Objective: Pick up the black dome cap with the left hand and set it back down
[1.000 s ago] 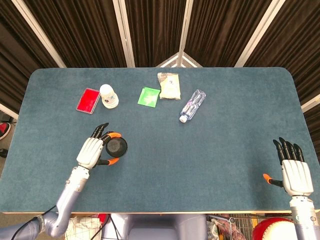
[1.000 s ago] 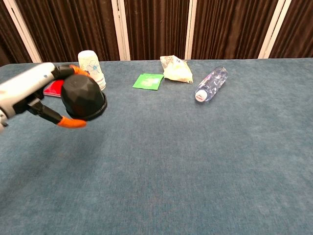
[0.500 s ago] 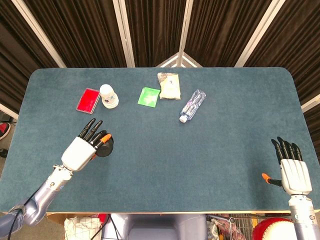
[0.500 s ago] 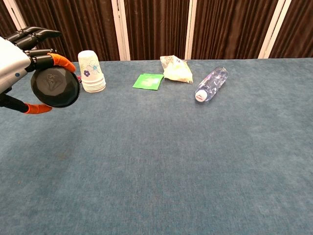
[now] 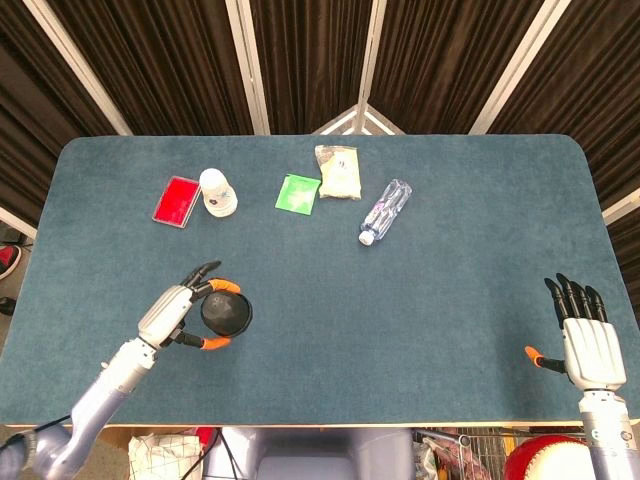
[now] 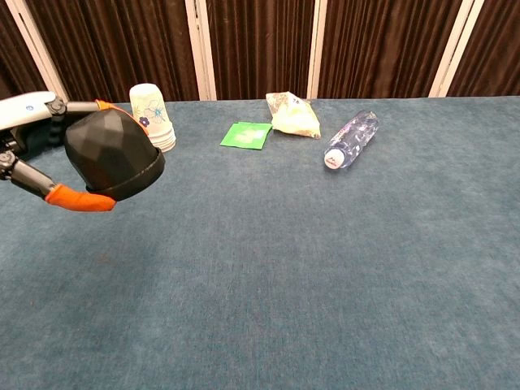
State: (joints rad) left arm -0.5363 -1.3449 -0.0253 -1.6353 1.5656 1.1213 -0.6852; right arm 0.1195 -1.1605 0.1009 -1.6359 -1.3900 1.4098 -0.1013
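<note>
Here my left hand (image 5: 178, 314) grips the cap (image 5: 226, 313), my orange-tipped fingers (image 6: 79, 198) clamped round its rim from both sides. In the chest view the cap (image 6: 113, 153) sits dome-up and a little tilted in my grasp, its faceted black top plain to see, and it looks to be off the table (image 5: 420, 290), though I cannot tell how clear of the cloth it is. From the head view it hangs over the near left part of the table, well apart from the other things.

My right hand (image 5: 590, 341) rests at the near right edge, holding nothing, fingers straight and side by side, thumb out to the side.

Along the far side lie a red card (image 5: 176, 201), then a stack of cups (image 5: 217, 191) just beside it, a green packet (image 5: 297, 192), a pale bag (image 5: 339, 171) touching or nearly touching the packet, and a bottle (image 5: 386, 210) on its side with its cap end toward me.
</note>
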